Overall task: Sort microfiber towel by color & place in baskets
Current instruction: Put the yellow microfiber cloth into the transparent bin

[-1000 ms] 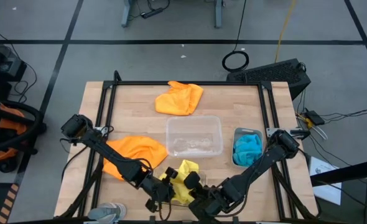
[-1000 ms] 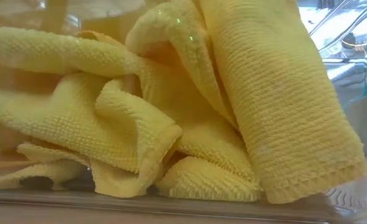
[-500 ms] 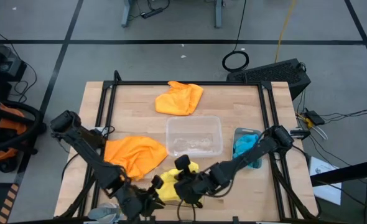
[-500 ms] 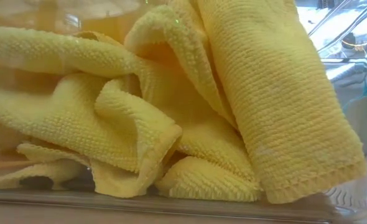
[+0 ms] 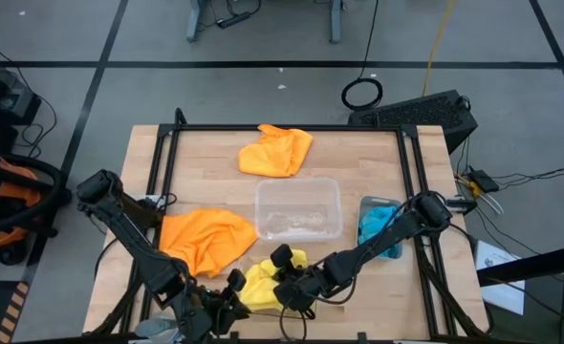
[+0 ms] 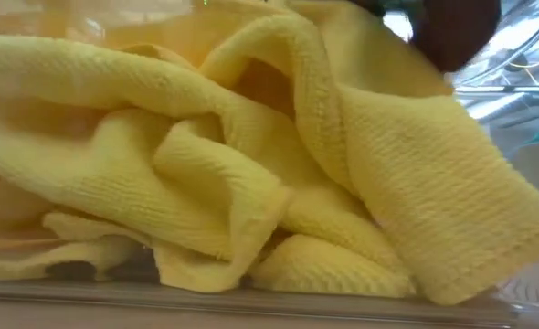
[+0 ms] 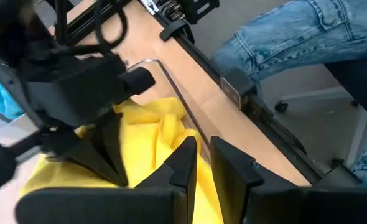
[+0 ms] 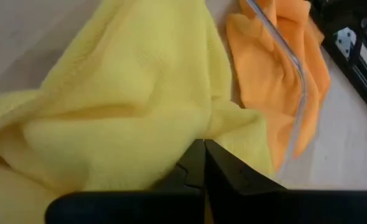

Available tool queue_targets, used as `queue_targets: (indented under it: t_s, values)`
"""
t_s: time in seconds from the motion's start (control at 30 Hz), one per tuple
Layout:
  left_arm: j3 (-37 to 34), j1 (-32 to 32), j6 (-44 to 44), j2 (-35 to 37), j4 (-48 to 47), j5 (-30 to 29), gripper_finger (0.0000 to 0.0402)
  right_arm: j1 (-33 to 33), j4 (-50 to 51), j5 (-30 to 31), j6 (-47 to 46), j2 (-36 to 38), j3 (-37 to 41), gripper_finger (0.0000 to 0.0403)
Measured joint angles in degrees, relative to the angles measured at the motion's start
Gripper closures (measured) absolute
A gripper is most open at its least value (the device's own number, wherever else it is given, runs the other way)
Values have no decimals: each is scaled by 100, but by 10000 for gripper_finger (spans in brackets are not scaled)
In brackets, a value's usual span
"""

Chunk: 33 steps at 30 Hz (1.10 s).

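Yellow microfiber towels (image 5: 263, 284) (image 6: 251, 164) lie bunched in a clear basket (image 6: 251, 297) at the table's near edge. My right gripper (image 5: 286, 284) (image 8: 202, 152) sits on top of them, shut on a fold. My left gripper (image 5: 227, 296) (image 7: 203, 155) is part open just to their left; I cannot see whether it touches them. One orange towel (image 5: 206, 239) lies flat on the table to the left. A second orange towel (image 5: 277, 151) lies at the far side. Blue towels (image 5: 378, 225) fill the narrow basket on the right. My right gripper pinches a raised fold of the yellow towel (image 8: 208, 124) between its two fingers, coming slantwise from the table's right and above. The cloth gathers in creases toward the fingertips. The rest of the towel lies slack in the basket.
An empty clear basket (image 5: 335, 205) stands mid-table between the orange and blue towels. A person in jeans (image 7: 308, 37) sits close to the table's near edge. Black frame rails (image 5: 162, 172) run along both sides. Bare wood shows at the far corners.
My left gripper drew back from the yellow towels toward the near-left corner. My right gripper moved left and slightly farther, onto the yellow pile. In the low view the tall upright fold of the yellow towel has tipped over and sunk lower.
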State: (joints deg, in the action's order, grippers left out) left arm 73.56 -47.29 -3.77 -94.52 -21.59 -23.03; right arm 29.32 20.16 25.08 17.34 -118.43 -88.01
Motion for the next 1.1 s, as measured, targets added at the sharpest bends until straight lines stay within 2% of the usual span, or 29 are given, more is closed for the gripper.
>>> queue_targets:
  t_s: [0.33,0.57,0.73,0.9,1.1]
  values:
    - [0,162,35,-2,3,-4,347,26,-328,33,277,-2,199,403]
    - [0,145,37,-2,5,-2,347,203,-330,538,1283,-2,-378,403]
    - [-2,140,37,-2,7,0,347,128,-485,688,1886,-2,-581,403]
    - [-5,140,22,-2,23,1,347,-213,-719,212,1637,-190,-592,403]
    - [-7,136,25,-4,3,9,347,-295,-905,15,1932,-841,-568,403]
